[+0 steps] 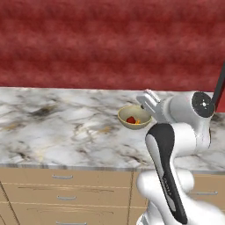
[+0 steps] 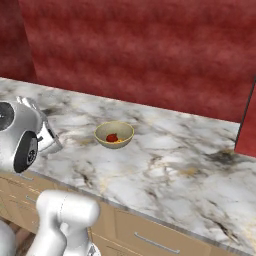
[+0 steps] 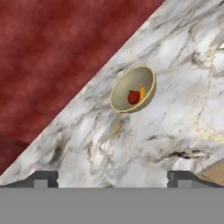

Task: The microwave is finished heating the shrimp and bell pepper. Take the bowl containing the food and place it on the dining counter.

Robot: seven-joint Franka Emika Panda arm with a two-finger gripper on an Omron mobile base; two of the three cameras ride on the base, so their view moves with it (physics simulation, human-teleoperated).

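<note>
The beige bowl [image 1: 134,117] [image 2: 114,134] [image 3: 132,89] stands upright on the marble dining counter [image 1: 57,127] [image 2: 175,160] [image 3: 175,127], toward its back edge. Inside it lie the red bell pepper [image 1: 131,119] [image 2: 112,137] [image 3: 133,96] and the small orange shrimp [image 1: 137,121] [image 2: 119,141] [image 3: 142,92]. My gripper [image 1: 149,99] [image 3: 113,177] is open and holds nothing. It hangs over the counter's front part, clear of the bowl, and points toward it. The microwave is out of view.
A dark red wall [image 1: 110,44] runs behind the counter. Tan drawers with silver handles [image 1: 61,177] sit below its front edge. A dark upright edge [image 2: 245,120] stands at the counter's right end. Bare marble lies on both sides of the bowl.
</note>
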